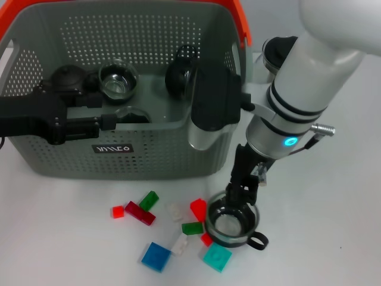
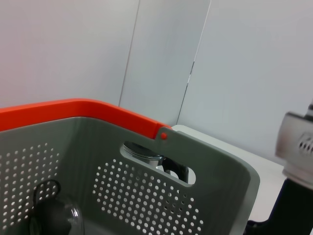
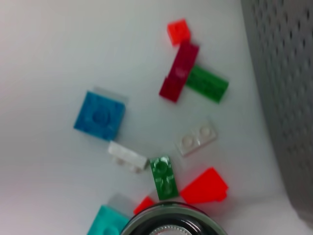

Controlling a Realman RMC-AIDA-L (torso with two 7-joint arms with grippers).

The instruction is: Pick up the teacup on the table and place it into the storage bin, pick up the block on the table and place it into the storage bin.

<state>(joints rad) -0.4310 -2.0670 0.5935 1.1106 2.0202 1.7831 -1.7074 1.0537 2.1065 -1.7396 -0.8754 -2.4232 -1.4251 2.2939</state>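
The bin (image 1: 149, 152), grey and perforated with an orange handle, stands at the far left of the white surface (image 1: 59, 250). Inside it lie a glass cup (image 1: 118, 80) toward the far side, a dark round lid-like piece (image 1: 68, 77) to its left, another dark glass item (image 1: 178, 74) near the right wall, and a further glass rim (image 1: 132, 113) against the near wall. The left claw (image 1: 107, 122) reaches in from the left over the bin's near edge, low inside it; its fingers are partly open. Just beyond the bin's far right corner, partly hidden by the right arm, stands a glass pot (image 1: 275, 56) with a black lid. The right claw (image 1: 238, 199) points down at the near right, its fingers closed on the rim of the teacup (image 1: 233, 225), a clear glass cup with a dark handle that sits on the surface in front of the bin. Around the teacup's left side lie scattered blocks: a teal one (image 1: 216, 257) touching it, a blue one (image 1: 156, 256), a red one (image 1: 199, 208), a green one (image 1: 192, 227), a dark red one (image 1: 140, 213), another green (image 1: 149, 200), a small red (image 1: 118, 211), and two white ones (image 1: 179, 244).
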